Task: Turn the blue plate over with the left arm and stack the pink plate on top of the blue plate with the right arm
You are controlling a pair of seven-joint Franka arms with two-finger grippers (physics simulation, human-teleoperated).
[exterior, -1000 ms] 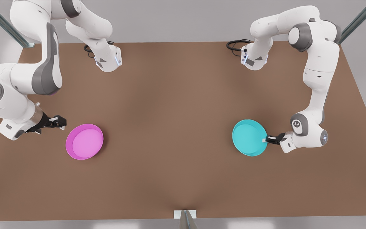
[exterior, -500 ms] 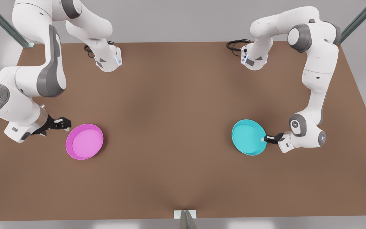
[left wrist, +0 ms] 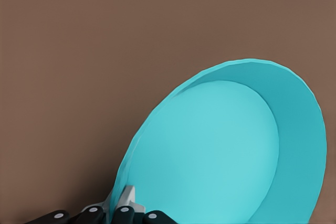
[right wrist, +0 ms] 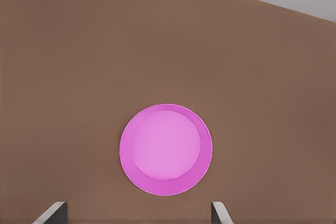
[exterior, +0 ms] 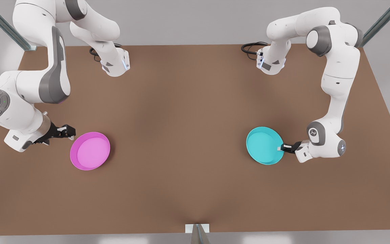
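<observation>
Gripping the blue plate rim: left jaws.

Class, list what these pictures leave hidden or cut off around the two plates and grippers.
- Blue plate: underside hidden by its own body; lower edge cut off in the left wrist view.
- Left gripper: lower finger hidden under the rim.
- Right gripper: all but the fingertips cropped in the right wrist view.
- Pink plate: underside hidden.

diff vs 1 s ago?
The left gripper, fingers shut on the blue plate's rim, drew it slightly toward the front view's left and up, tilted. The right gripper, fingers open, closed in on the pink plate, then halted. The pink plate stayed put.
</observation>
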